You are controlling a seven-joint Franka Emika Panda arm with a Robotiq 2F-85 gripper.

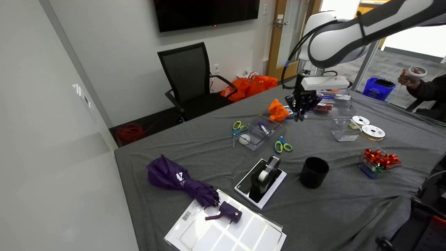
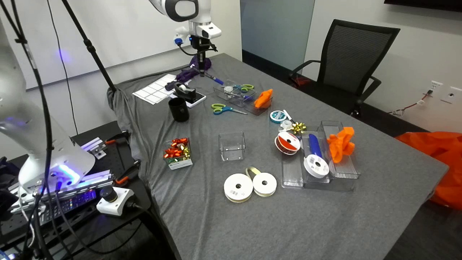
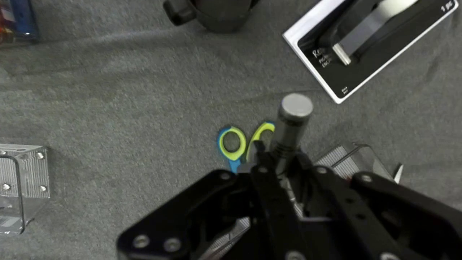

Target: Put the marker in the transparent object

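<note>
The marker is a slim stick with a blue end and a grey end. My gripper is shut on it and holds it tilted above the table. The gripper also shows in an exterior view and in the wrist view. Its fingers hold the marker nearer the grey end. Several transparent containers are in view. A small clear open box stands apart from the gripper, also in an exterior view and the wrist view. A clear divided tray lies below and beyond the gripper in the wrist view.
Green-handled scissors lie beside the divided tray. A black mug and a tape dispenser stand nearby. A purple umbrella, ribbon spools, a box of red bows and clear trays are also on the table.
</note>
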